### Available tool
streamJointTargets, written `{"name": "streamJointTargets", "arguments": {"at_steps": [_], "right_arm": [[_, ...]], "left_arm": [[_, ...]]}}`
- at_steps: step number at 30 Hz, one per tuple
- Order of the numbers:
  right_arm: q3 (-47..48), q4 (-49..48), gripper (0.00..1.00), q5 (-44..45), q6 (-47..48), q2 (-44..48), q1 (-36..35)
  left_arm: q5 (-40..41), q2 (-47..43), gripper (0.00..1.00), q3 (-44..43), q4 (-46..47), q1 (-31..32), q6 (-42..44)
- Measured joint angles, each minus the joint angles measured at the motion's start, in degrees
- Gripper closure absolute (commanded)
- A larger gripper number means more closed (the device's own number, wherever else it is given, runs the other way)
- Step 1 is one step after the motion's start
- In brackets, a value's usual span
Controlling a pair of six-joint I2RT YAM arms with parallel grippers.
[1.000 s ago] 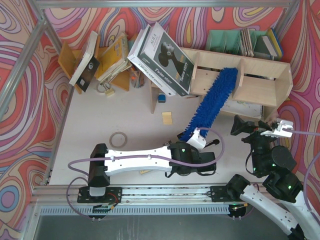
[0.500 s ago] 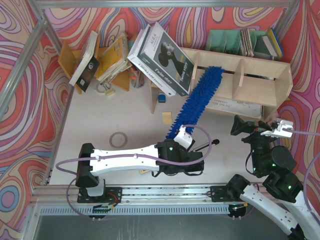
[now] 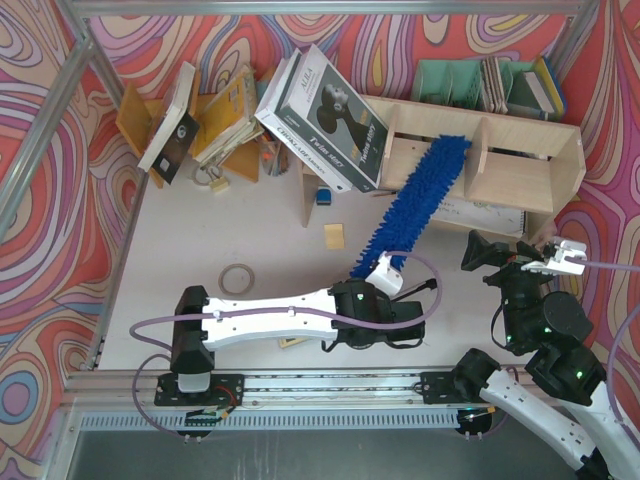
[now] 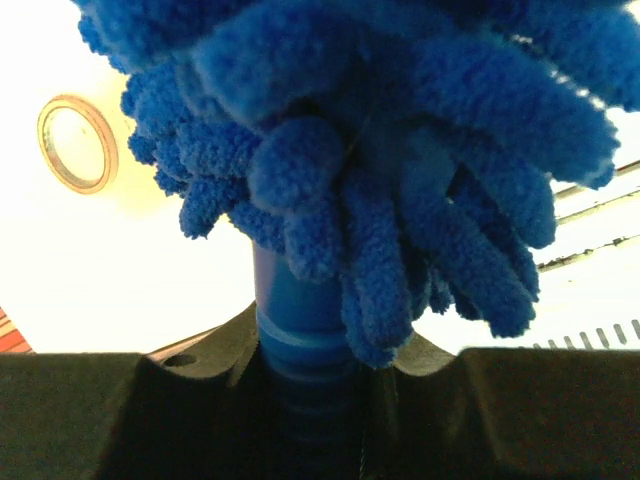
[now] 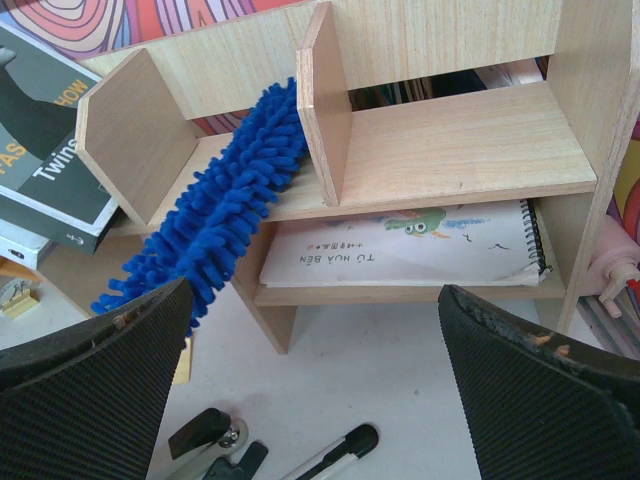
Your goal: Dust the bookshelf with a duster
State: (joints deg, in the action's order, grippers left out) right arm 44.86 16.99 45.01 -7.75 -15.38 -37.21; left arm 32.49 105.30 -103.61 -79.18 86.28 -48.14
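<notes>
The left gripper [image 3: 380, 282] was clamped on the short blue handle of the duster [image 3: 415, 200], the jaws pinched in at the collar where handle met fluffy head, the sensible place to take it, since the handle is the only stiff part. From that grip the head ran forward and to the right, away from the gripper. Its far end lay on the upper board of the bookshelf [image 3: 520, 135], in the compartment between two upright dividers. The duster looked light and soft: the chenille would flatten and drag over an edge rather than push back. The long head probably bends a little (so the tip may lag behind the wrist on a sweep), and the smooth handle could twist in the jaws if the head snagged on a divider. The right gripper [image 5: 320, 400] hung spread wide and empty, off to the right of the left one, facing the shelf. The left wrist view showed only the grip itself and a tape ring [image 4: 75, 140] beyond the gripper to its left, with no shelf. The right wrist view showed what that one could not: the head resting on the board just beside a divider, above a spiral notebook [image 5: 400, 245] on the lower shelf. Only the overhead view gave both arms together.
</notes>
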Motion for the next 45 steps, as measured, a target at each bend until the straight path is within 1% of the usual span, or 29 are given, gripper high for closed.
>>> {"name": "streamJointTargets", "arguments": {"at_steps": [7, 14, 20, 24, 31, 39, 45], "right_arm": [[0.0, 0.0, 0.01, 0.0, 0.0, 0.0, 0.0], [0.0, 0.0, 0.01, 0.0, 0.0, 0.0, 0.0], [0.0, 0.0, 0.02, 0.0, 0.0, 0.0, 0.0], [0.0, 0.0, 0.01, 0.0, 0.0, 0.0, 0.0], [0.0, 0.0, 0.01, 0.0, 0.0, 0.0, 0.0], [0.0, 0.0, 0.01, 0.0, 0.0, 0.0, 0.0], [0.0, 0.0, 0.01, 0.0, 0.0, 0.0, 0.0]], "left_arm": [[-0.4, 0.8, 1.00, -1.3, 1.6, 0.3, 2.1], [0.2, -1.7, 1.00, 2.1, 1.8, 0.3, 2.0], [1.6, -6.1, 1.00, 6.2, -0.9, 0.3, -0.6], [3.2, -7.7, 1.00, 7.4, -3.8, -0.1, -2.9], [5.7, -8.1, 1.00, 6.9, -4.5, -0.5, -3.9], [9.8, -8.1, 1.00, 1.8, -4.5, -0.7, -3.4], [10.4, -8.2, 1.00, 2.0, -3.5, -1.7, -2.3]]}}
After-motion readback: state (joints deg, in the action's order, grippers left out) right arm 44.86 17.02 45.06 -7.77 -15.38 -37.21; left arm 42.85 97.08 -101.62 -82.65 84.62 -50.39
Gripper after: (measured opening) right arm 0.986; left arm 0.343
